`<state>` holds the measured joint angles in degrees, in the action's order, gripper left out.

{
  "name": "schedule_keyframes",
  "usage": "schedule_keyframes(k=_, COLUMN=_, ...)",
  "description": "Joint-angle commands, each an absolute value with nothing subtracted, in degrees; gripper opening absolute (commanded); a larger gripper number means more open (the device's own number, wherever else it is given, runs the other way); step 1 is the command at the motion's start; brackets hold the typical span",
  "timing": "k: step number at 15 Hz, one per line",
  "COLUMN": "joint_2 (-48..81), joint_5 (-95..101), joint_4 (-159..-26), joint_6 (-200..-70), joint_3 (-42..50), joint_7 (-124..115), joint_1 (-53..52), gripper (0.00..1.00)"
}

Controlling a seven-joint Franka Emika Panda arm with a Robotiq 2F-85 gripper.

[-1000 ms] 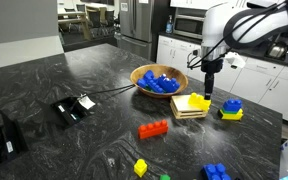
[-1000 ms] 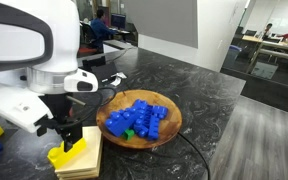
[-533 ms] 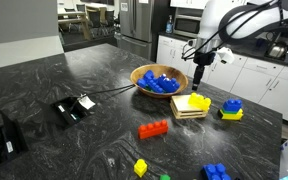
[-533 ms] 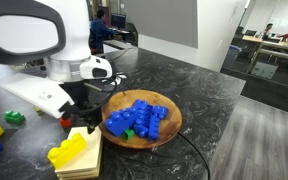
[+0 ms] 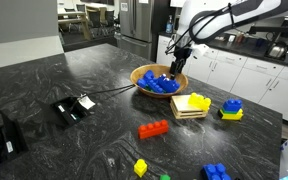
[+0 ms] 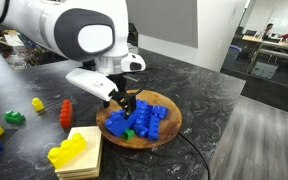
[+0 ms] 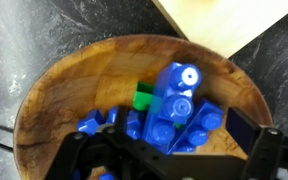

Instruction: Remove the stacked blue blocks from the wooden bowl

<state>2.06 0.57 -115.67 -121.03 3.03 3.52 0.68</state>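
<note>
We see a dark, veined stone countertop (image 5: pixel 74 150) under everything. A white robot arm (image 5: pixel 224 15) reaches over the round, shallow, light-brown wooden bowl (image 5: pixel 136 76) (image 6: pixel 176 118) (image 7: pixel 74 90). Just beside the bowl lies a flat, square, pale wooden board (image 5: pixel 187 114) (image 6: pixel 84 160) (image 7: pixel 224 20) carrying a yellow studded brick (image 5: pixel 196 101) (image 6: pixel 66 150). Inside the bowl sit the stacked blue blocks (image 5: pixel 161 85) (image 6: pixel 144 118) (image 7: pixel 179 105), a bright blue plastic cluster. The black gripper (image 5: pixel 178 68) (image 6: pixel 124 103) (image 7: pixel 169 150) hangs directly above them. In the wrist view its fingers (image 7: pixel 79 150) are spread wide on either side of the cluster, gripping nothing. A long red brick (image 5: pixel 153 129) (image 6: pixel 66 112) rests on the counter, apart from the bowl. A small green brick (image 6: pixel 130 131) (image 7: pixel 144 98) lies among the blue ones.
</note>
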Motion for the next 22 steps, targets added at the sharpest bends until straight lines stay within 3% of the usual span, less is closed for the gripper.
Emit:
schedule_keyframes(k=1, joint_2=6.5, joint_5=4.1, joint_4=-110.8, joint_6=-120.8, joint_3=2.8, joint_7=-3.3, joint_1=0.9, gripper=1.00)
schedule_keyframes(k=9, joint_2=12.9, joint_5=4.8, joint_4=-107.8, joint_6=-119.8, joint_3=2.7, joint_7=-6.5, joint_1=0.4, gripper=1.00)
schedule_keyframes(k=10, joint_2=13.4, joint_5=4.4, joint_4=-107.6, joint_6=-119.6, joint_3=2.7, joint_7=-6.3, joint_1=0.5, gripper=0.96)
schedule_keyframes(k=11, joint_2=13.8, joint_5=3.8, joint_4=-107.3, joint_6=-119.7, joint_3=2.7, joint_7=-5.6, joint_1=0.7, gripper=0.74)
schedule_keyframes(k=13, joint_2=14.3, joint_5=3.6, joint_4=-106.9, joint_6=-119.8, joint_3=2.7, joint_7=-5.5, joint_1=0.8, gripper=0.69)
schedule_keyframes(k=20, joint_2=13.9, joint_5=1.6, joint_4=-105.2, joint_6=-118.5, joint_3=2.4, joint_7=-3.5, joint_1=1.4, gripper=0.19)
schedule_keyframes(k=22, joint_2=13.4, joint_5=1.3, joint_4=-104.6, joint_6=-117.9, joint_3=2.4, joint_7=-2.6, joint_1=1.5, gripper=0.09)
